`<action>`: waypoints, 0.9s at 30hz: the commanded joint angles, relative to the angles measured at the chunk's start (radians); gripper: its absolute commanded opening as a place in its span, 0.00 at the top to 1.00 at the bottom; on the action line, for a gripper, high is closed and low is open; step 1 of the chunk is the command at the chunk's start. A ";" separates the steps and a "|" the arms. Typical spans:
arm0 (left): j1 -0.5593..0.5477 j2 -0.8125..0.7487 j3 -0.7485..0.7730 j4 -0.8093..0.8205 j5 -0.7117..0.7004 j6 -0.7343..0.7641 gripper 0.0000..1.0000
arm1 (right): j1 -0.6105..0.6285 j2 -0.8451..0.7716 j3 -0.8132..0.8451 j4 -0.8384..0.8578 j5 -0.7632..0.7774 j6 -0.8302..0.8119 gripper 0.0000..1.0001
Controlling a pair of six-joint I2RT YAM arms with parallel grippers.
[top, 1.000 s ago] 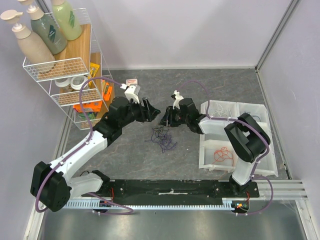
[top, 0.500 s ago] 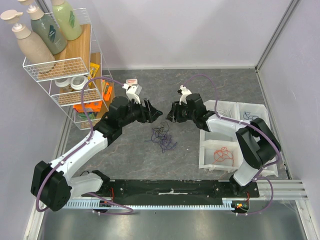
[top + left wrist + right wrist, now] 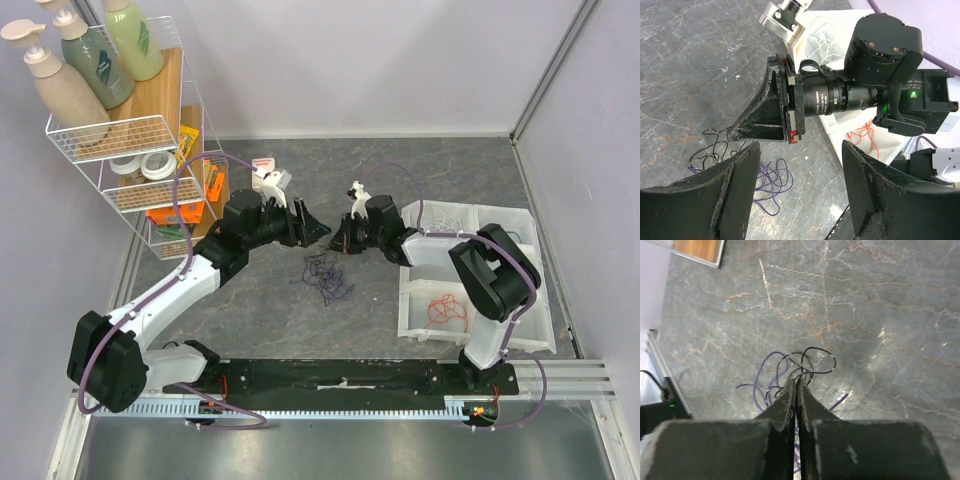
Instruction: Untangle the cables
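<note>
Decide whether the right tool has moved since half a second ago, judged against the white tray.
Yes. In the top view the right tool has shifted left, away from the corner of the white tray that it overlapped, toward the cable tangle.

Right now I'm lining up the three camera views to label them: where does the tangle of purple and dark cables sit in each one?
Top external: the cable tangle lies just below the picture's centre.
Left wrist: lower left.
Right wrist: around the centre.
Shared landmark: the shut right gripper, its tip at the tangle in every view.
</note>
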 commanded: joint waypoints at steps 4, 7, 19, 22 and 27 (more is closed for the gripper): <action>0.007 0.021 0.046 0.025 0.053 -0.012 0.26 | 0.004 -0.285 -0.171 0.152 -0.039 0.117 1.00; 0.007 0.030 0.049 0.055 0.106 -0.016 0.25 | 0.004 -0.440 -0.233 0.123 -0.030 0.130 1.00; -0.022 -0.194 -0.196 0.634 0.282 0.014 0.26 | 0.021 -0.731 -0.201 0.074 -0.165 0.222 1.00; -0.052 -0.232 -0.213 0.631 0.251 0.077 0.25 | 0.059 -0.731 -0.152 0.031 -0.170 0.188 1.00; -0.085 -0.223 -0.210 0.631 0.283 0.102 0.30 | 0.090 -0.747 -0.095 -0.032 -0.119 0.170 1.00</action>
